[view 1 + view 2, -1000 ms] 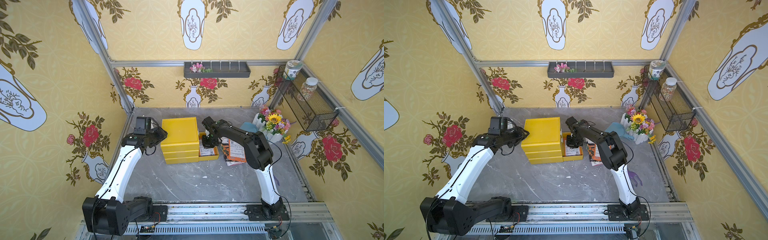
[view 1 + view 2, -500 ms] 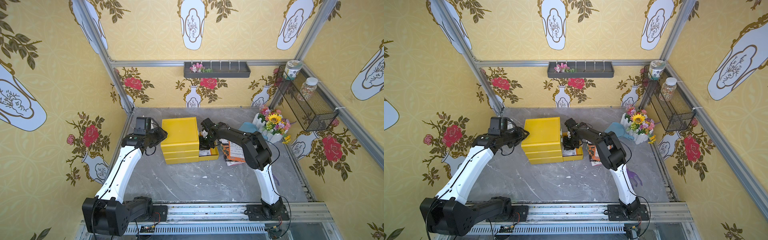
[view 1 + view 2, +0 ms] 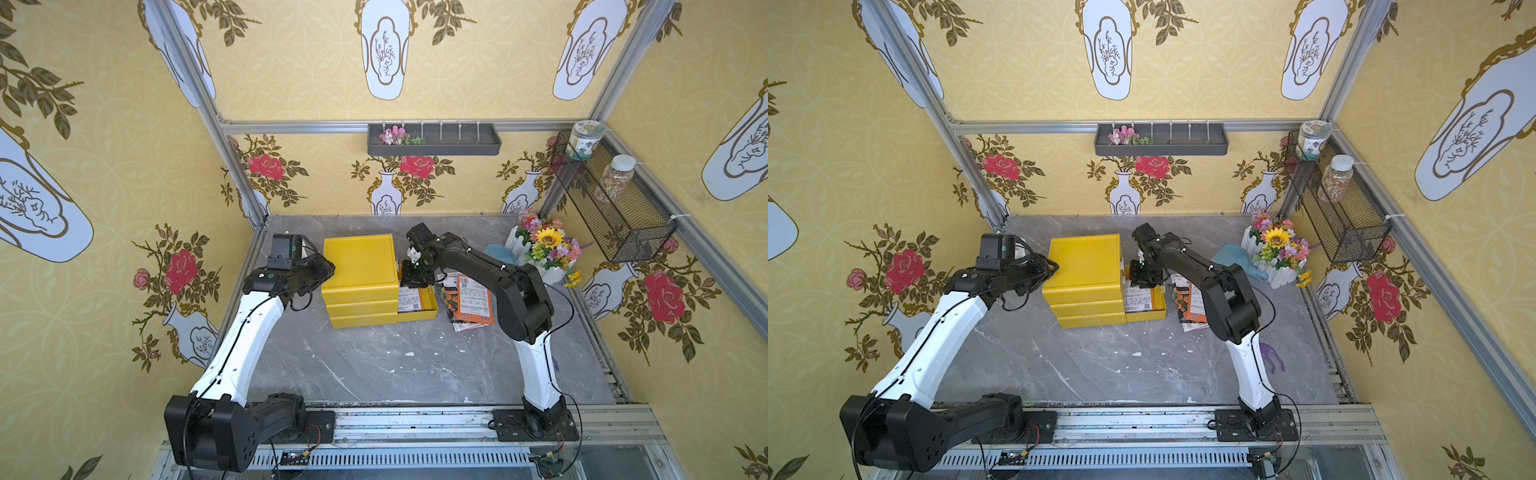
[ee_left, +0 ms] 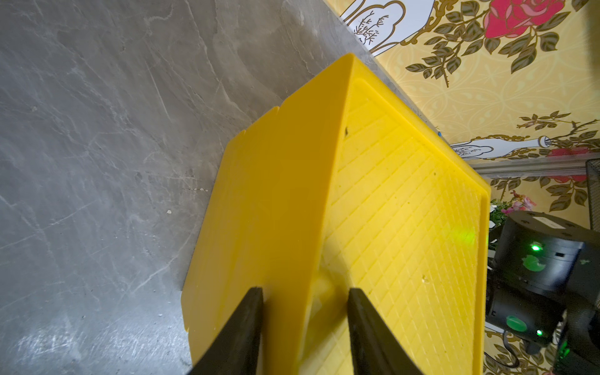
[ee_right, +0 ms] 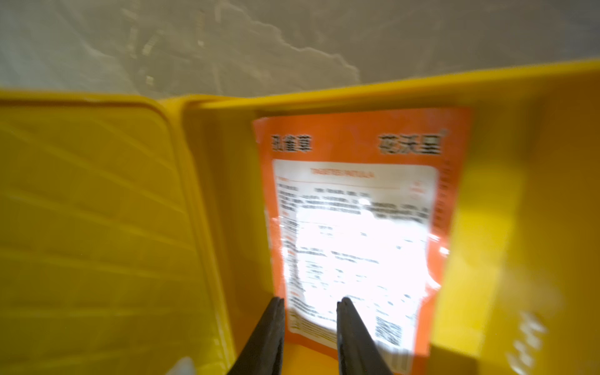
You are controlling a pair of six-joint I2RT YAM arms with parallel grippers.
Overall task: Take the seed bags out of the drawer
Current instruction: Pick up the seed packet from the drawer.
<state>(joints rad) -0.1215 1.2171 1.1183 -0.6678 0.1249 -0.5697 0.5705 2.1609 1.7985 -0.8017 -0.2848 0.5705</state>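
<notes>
seed bags (image 3: 473, 300) | marble tabletop (image 3: 395, 365) beside drawer cabinet (image 3: 359, 259) | yellow floral walls (image 3: 104, 124)

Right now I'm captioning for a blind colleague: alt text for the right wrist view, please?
An orange seed bag with a white label lies in the open yellow drawer, in a blurred picture. The right pincer hovers over one end, jaws slightly apart.

Left hand (image 3: 328, 266) touching the yellow cabinet (image 3: 359, 259), right hand (image 3: 411, 282) above the seed bag (image 3: 409, 300) in the drawer (image 3: 417, 316)

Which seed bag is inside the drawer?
The orange-backed bag in the open yellow drawer, under the right gripper; the others lie piled on the table.
</notes>
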